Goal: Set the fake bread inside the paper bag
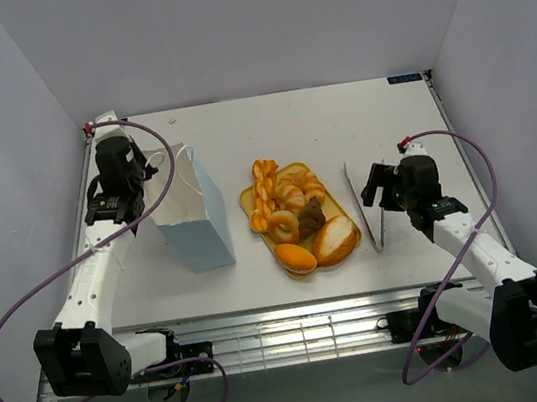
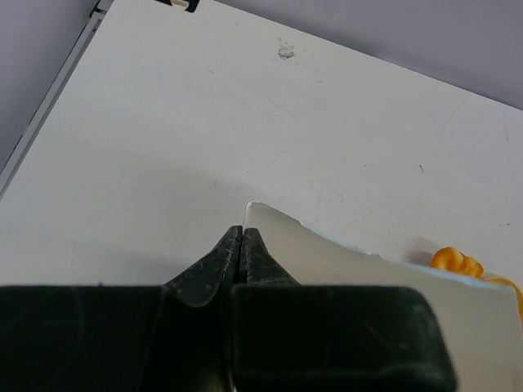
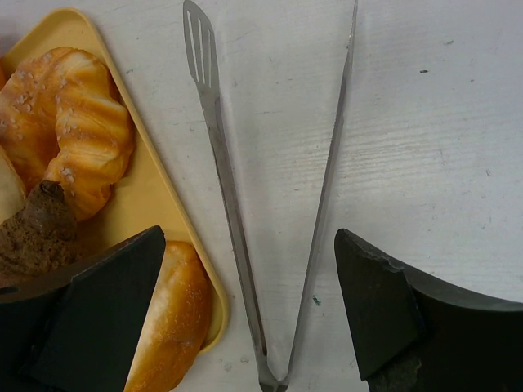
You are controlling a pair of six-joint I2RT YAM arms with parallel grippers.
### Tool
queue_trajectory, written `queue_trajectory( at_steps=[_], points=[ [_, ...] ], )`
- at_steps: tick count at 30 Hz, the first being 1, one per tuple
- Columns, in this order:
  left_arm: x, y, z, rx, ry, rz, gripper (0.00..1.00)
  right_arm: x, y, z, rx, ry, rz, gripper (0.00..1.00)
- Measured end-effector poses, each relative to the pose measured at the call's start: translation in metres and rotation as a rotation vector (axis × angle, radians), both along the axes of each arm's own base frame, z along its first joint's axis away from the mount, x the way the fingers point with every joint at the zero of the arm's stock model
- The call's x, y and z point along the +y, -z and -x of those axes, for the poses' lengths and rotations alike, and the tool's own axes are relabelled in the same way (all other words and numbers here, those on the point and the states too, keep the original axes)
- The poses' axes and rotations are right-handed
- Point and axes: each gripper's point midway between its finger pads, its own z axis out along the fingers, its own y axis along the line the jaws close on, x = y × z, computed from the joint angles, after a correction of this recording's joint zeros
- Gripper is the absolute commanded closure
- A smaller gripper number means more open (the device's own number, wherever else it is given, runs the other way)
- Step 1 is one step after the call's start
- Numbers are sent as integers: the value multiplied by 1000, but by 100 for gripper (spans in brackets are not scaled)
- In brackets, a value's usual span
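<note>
**Bagging station, seen from above and from both wrists.** On the white table (image 1: 357, 117), my left jaws are pressed together at the top far corner of the paper bag (image 1: 197, 227). The paper's edge appears to be nipped between them. I cannot swear to it, because the wrist view shows only the bag's corner rising right at the seam of my fingertips (image 2: 214, 265). The bag stands upright with its mouth to the ceiling, and its long side runs from the far end of the table toward my bases.

The fake bread (image 1: 291, 198) lies heaped on a yellow tray (image 1: 246, 202) just to the right of the bag, apart from it. The tray's long axis slants from far-left to near-right.
- **Braided twist:** the braided twist (image 1: 265, 189) lies along the tray's left side, its length running far to near.
- **Oval rolls:** two rolls fill the near end. The orange roll (image 1: 296, 256) lies roughly crosswise. The paler, larger roll (image 1: 336, 239) is angled from near-left to far-right.
- **Dark brown piece:** the dark brown piece (image 1: 310, 217) sits just beyond them, among the croissants.

My right jaws are spread wide and hold nothing. They hover over a pair of metal tongs (image 1: 372, 214) lying on the table just right of the tray. The tongs lie open in a V (one blade is slotted like a spatula), with the hinge toward my base and the tips toward the far edge. In the wrist view the tongs' hinge end lies between my two fingers (image 3: 106, 302), with the tray's rim and the larger roll beside the left one.
</note>
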Motion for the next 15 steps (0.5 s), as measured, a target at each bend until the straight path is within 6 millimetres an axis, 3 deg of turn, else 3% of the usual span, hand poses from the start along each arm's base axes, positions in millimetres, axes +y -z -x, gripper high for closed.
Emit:
queue_trajectory(
  at_steps=[3,7,9,15],
  points=[
    [0,-10,-5,-2,15,-29,88,1,3,-4,17,-15,10,10],
    [3,-22,-10,-13,21,-70,80,5,7,-10,42,-61,32,10],
    [4,-24,-11,-11,26,-88,69,6,8,-13,49,-82,46,10],
    [5,-16,-12,8,35,-112,68,5,10,-22,67,-109,91,10]
  ],
)
